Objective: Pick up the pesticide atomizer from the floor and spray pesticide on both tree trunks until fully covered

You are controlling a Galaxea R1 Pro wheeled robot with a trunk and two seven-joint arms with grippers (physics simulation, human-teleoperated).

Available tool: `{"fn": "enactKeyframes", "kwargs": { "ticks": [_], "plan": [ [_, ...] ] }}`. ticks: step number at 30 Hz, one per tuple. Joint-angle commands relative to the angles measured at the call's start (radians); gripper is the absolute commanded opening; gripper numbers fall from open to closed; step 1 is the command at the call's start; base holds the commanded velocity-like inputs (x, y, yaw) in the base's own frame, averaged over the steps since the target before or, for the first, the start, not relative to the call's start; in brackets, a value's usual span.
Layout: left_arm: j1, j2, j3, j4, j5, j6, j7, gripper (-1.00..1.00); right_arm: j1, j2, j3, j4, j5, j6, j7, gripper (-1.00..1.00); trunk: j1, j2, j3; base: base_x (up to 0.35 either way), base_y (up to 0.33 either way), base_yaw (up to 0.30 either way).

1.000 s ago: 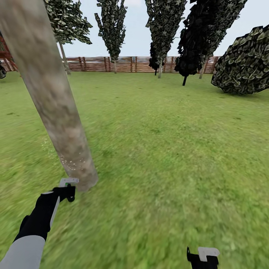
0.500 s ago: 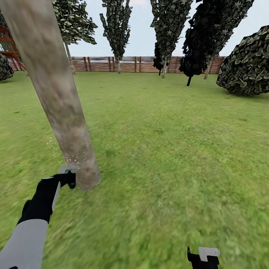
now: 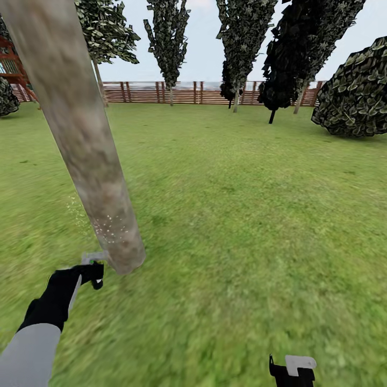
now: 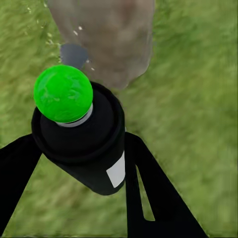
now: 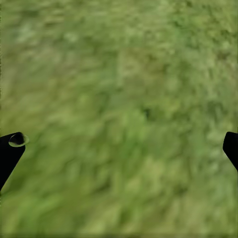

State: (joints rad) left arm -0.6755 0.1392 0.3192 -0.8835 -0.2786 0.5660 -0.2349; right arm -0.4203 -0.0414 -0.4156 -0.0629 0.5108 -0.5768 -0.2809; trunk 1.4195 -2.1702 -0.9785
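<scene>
A thick, pale grey-brown mottled tree trunk (image 3: pixel 80 134) leans across the left of the head view, its base in the lawn. My left gripper (image 3: pixel 92 267) sits just left of that base, shut on the pesticide atomizer (image 4: pixel 84 144), a black cylinder whose tip shows bright green. The tip points at the trunk's foot (image 4: pixel 114 39). Whitish pesticide specks (image 3: pixel 110 226) dot the lower trunk and drift in the air to its left. My right gripper (image 3: pixel 293 368) hangs low at the front right, open over bare grass (image 5: pixel 119 124).
A brown slat fence (image 3: pixel 188 92) closes the far side of the lawn. Slim dark trees (image 3: pixel 244 37) stand before it, with a round bush (image 3: pixel 355 91) at right. Another pale-trunked tree (image 3: pixel 99 75) stands far back left. Open grass spreads to the right of the trunk.
My left gripper, still holding the atomizer, has dropped slightly and pulled back from the trunk base. The view shifted a little early on. The right gripper is unchanged.
</scene>
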Motion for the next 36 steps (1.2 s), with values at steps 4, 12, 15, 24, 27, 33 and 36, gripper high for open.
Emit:
{"fn": "enactKeyframes", "kwargs": {
  "ticks": [4, 12, 15, 24, 27, 33, 36],
  "plan": [
    [0.016, 0.058, 0.006, 0.115, 0.002, -0.118, 0.010, -1.00, 0.000, 0.000, 0.001, 0.000, 0.000, 0.000, 0.000, 1.00, 0.000, 0.000, 0.000, 0.017, -0.004, 0.000],
    [0.019, 0.033, 0.003, 0.222, 0.003, -0.210, 0.016, -1.00, 0.000, 0.000, 0.001, 0.000, 0.000, 0.000, 0.000, 1.00, 0.000, 0.000, 0.000, 0.246, -0.119, 0.000],
    [0.021, 0.042, 0.008, 0.265, -0.001, -0.213, 0.018, -1.00, 0.000, 0.000, 0.001, 0.000, 0.000, 0.000, 0.000, 1.00, 0.000, 0.000, 0.000, 0.137, -0.023, 0.000],
    [0.069, 0.008, 0.000, 0.375, 0.000, -0.329, 0.068, -1.00, 0.000, 0.001, 0.001, 0.000, 0.002, 0.000, 0.000, 1.00, 0.000, 0.000, 0.000, 0.005, -0.001, 0.000],
    [0.070, 0.003, 0.005, 0.376, -0.001, -0.326, 0.068, -1.00, 0.000, 0.001, 0.001, 0.000, 0.001, 0.000, 0.000, 1.00, 0.000, 0.000, 0.000, 0.000, 0.000, 0.000],
    [0.070, 0.120, 0.014, 0.438, 0.006, -0.318, 0.071, -1.00, 0.000, 0.003, 0.001, 0.000, 0.000, 0.000, 0.000, 1.00, 0.000, 0.000, 0.000, 0.000, 0.000, 0.078],
    [0.070, 0.097, 0.009, 0.443, 0.006, -0.307, 0.069, -1.00, 0.000, 0.003, 0.001, 0.000, 0.000, 0.000, 0.000, 1.00, 0.000, 0.000, 0.000, 0.000, 0.000, 0.261]
  ]
}}
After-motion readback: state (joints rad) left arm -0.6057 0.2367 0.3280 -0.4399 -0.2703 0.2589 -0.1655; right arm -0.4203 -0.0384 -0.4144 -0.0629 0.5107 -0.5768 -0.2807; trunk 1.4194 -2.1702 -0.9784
